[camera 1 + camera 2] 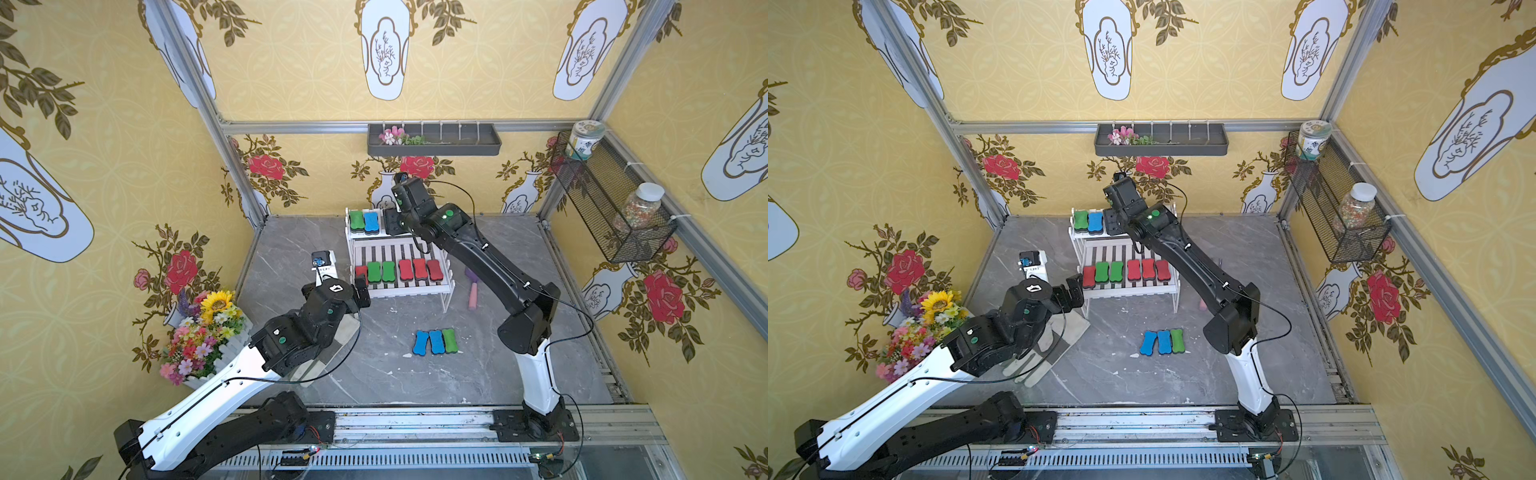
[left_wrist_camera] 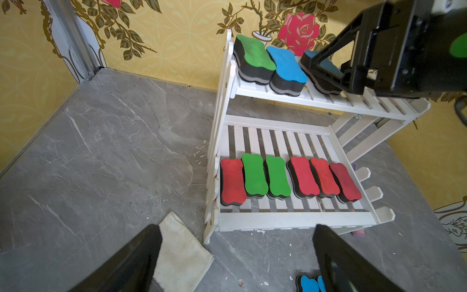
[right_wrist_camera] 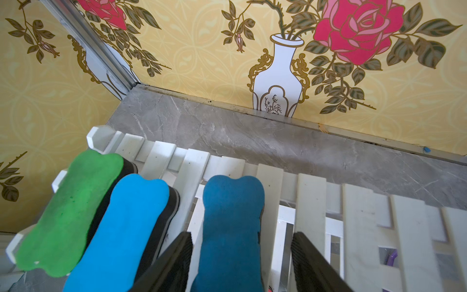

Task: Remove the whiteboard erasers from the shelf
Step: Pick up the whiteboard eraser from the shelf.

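Observation:
The white two-tier shelf (image 1: 409, 291) stands at the back of the table. Its upper tier holds a green eraser (image 1: 356, 220), a blue eraser (image 1: 370, 221) and a dark blue eraser (image 3: 232, 215). My right gripper (image 3: 241, 260) is open astride the dark blue one, with a gap at one finger. On the lower tier lie several erasers (image 2: 278, 177), red and green. Two blue and one green eraser (image 1: 436, 341) lie on the table. My left gripper (image 2: 237, 252) hangs open and empty before the lower tier's left front corner.
A purple garden fork with a pink handle (image 1: 472, 291) lies right of the shelf. A pale work glove (image 1: 1054, 340) lies under the left arm, a flower pot (image 1: 203, 332) at the left wall. A dark wall tray (image 1: 434, 145) and a mesh basket (image 1: 611, 208) hang above.

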